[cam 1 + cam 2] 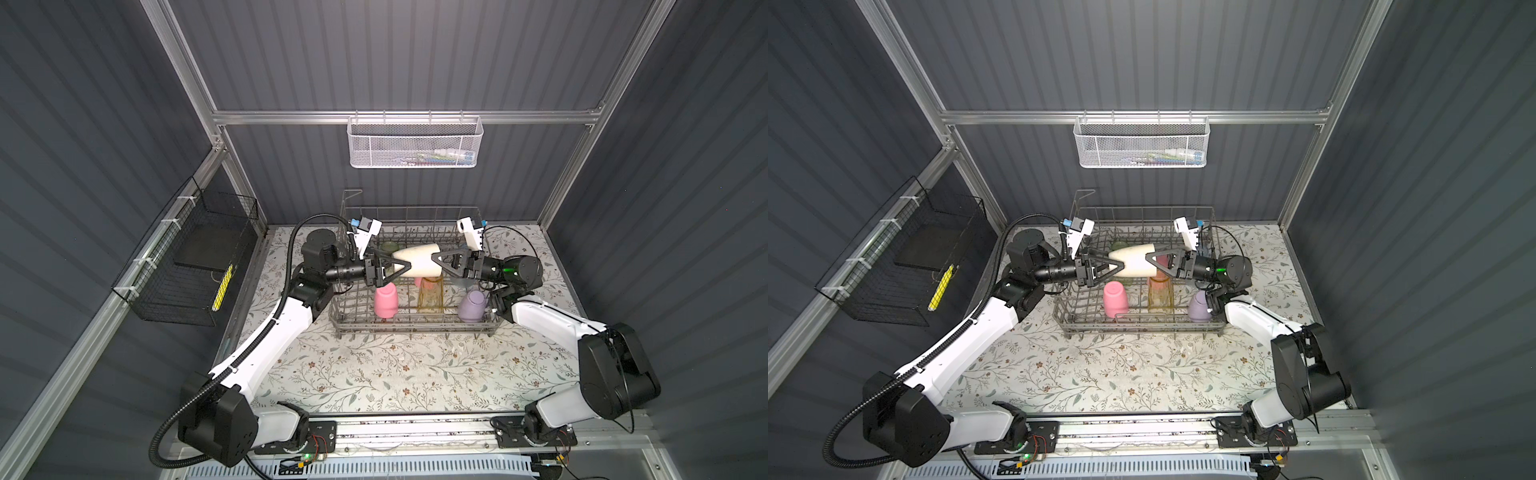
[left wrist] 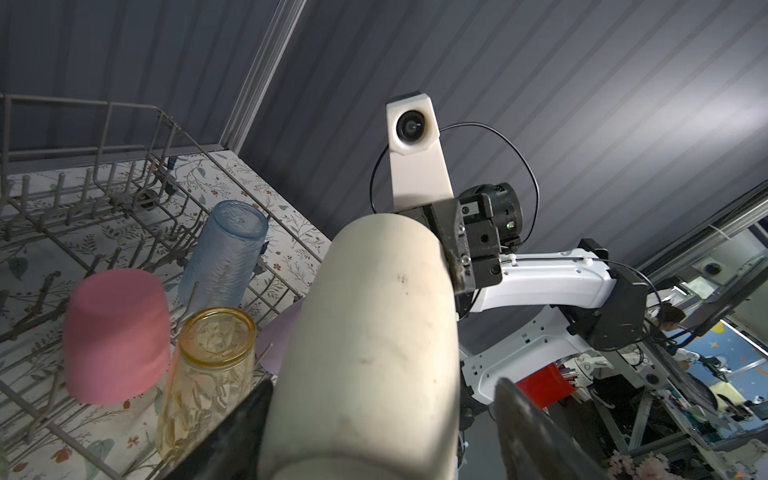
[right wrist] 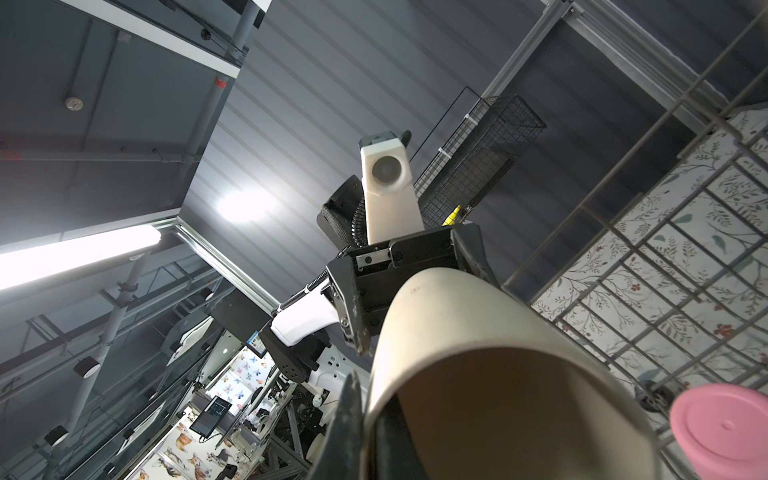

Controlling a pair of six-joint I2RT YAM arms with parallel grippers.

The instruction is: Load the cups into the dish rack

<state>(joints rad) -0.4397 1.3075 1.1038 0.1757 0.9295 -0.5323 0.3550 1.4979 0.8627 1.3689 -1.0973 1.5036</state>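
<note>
Handover, I judge: beige cup (image 1: 417,259) lies sideways above mid-rack (image 1: 415,329), right gripper (image 1: 434,259) pinching its rim, left gripper (image 2: 380,390) spread wide round its base. Left should close squarely before right lets go, then upend cup over a free spot in rack.

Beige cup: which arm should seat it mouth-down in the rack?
Left, probably. The left pincer, open, straddles the beige cup at its closed end; the right pincer pinches the rim, a finger inside the mouth, likely blocking mouth-down seating in the dish rack.

Beige cup (image 1: 417,261) horizontal over dish rack (image 1: 415,329) — pink cup (image 1: 385,302) inside.
</note>
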